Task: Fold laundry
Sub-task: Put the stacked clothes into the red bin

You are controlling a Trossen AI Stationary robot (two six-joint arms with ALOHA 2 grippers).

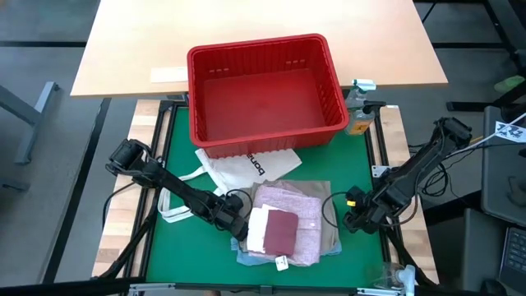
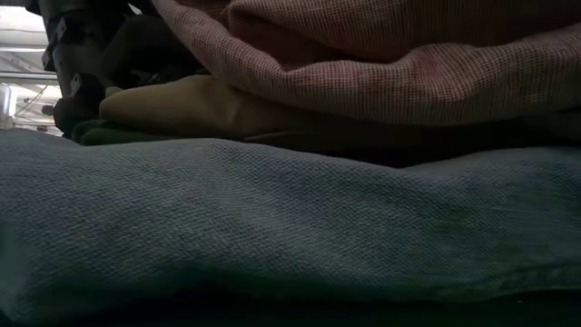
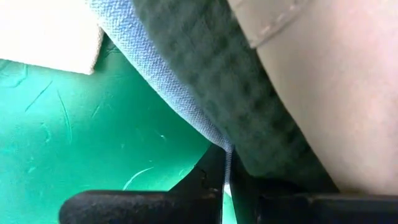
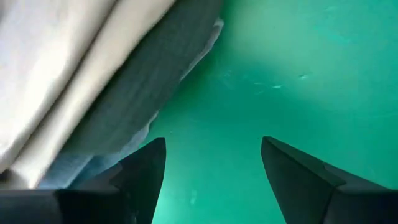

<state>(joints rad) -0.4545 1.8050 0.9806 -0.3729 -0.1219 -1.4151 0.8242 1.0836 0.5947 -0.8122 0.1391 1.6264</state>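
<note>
The laundry is a folded pile (image 1: 288, 226) on the green mat (image 1: 177, 148), near the table's front edge. A mottled pink garment (image 1: 297, 215) lies on top, with a maroon piece (image 1: 281, 233) and a small white piece (image 1: 258, 228) on it. Beige (image 4: 68, 81), dark grey-green (image 3: 205, 68) and light blue (image 2: 272, 218) layers lie below. My left gripper (image 1: 240, 228) is at the pile's left edge, shut on the light blue garment. My right gripper (image 1: 352, 220) hangs open just right of the pile, over bare mat (image 4: 273, 74), touching nothing. My left gripper pinches the light blue garment's edge (image 3: 219, 142) between its two fingers, at the bottom of the pile's left side. The fingers (image 3: 205, 186) come slanting down from the table's left. The garment lies under the other layers; whether the pinch holds one layer or several does not show.
A red slotted basket (image 1: 265, 86) stands at the mat's far end. A white tote bag with black lettering (image 1: 246, 164) lies between basket and pile, its loop handles (image 1: 177, 210) reaching left under my left arm. Bare mat shows on the left and right of the pile.
</note>
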